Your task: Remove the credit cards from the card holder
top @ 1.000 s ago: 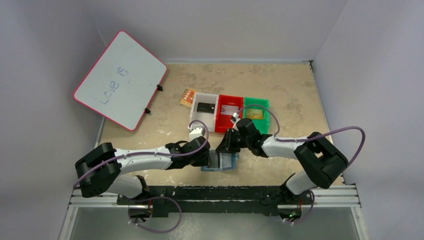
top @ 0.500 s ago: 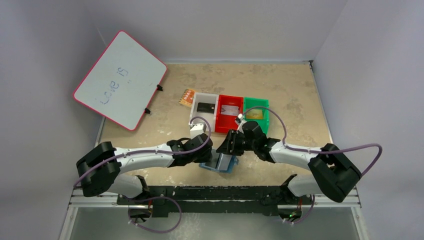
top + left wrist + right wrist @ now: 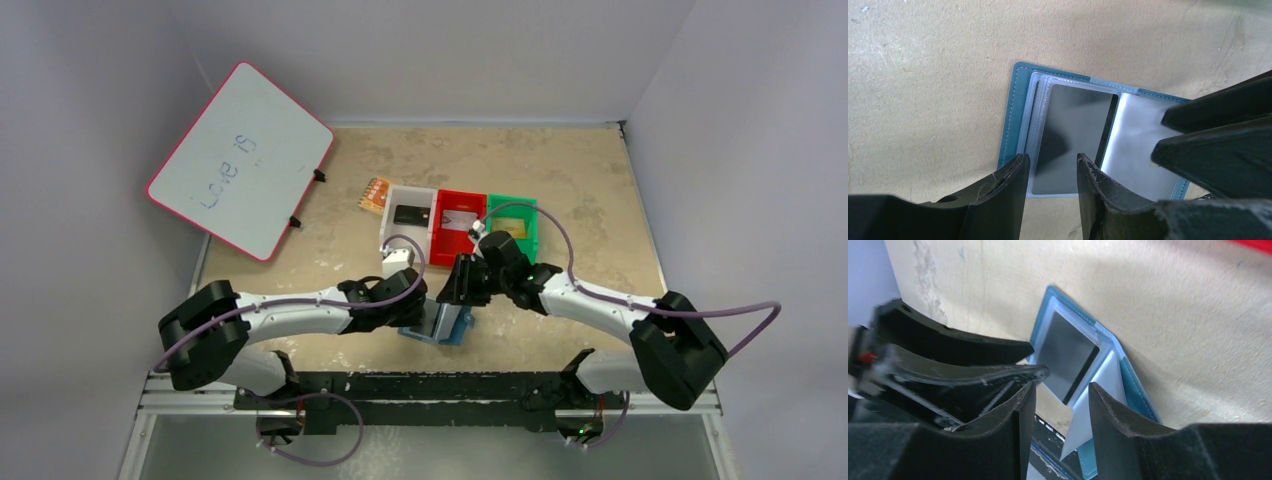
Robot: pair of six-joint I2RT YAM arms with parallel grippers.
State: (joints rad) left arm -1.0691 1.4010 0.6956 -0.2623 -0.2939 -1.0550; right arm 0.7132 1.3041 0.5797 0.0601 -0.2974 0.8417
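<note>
The blue card holder (image 3: 446, 330) lies open on the table near the front edge, between both grippers. In the left wrist view its teal edge (image 3: 1012, 110) frames clear sleeves, and a dark grey card (image 3: 1073, 132) sits in the top sleeve. My left gripper (image 3: 1050, 162) is open and empty, just above the card's near end. My right gripper (image 3: 1060, 390) is open over the holder's (image 3: 1133, 385) pale sleeve page (image 3: 1088, 415), beside the dark card (image 3: 1065, 352). In the top view the left gripper (image 3: 415, 308) and right gripper (image 3: 462, 288) nearly meet.
Behind the holder stand a white bin (image 3: 398, 236) with a black card (image 3: 411, 214), a red bin (image 3: 441, 240) with a silver card (image 3: 458, 218), and a green bin (image 3: 530, 245) with a gold card (image 3: 508, 229). An orange patterned square (image 3: 375, 193) and a whiteboard (image 3: 240, 160) lie to the left.
The right arm's elbow has swung out to the right while its gripper stayed over the holder. The holder has turned slightly and shifted a little toward the front edge.
</note>
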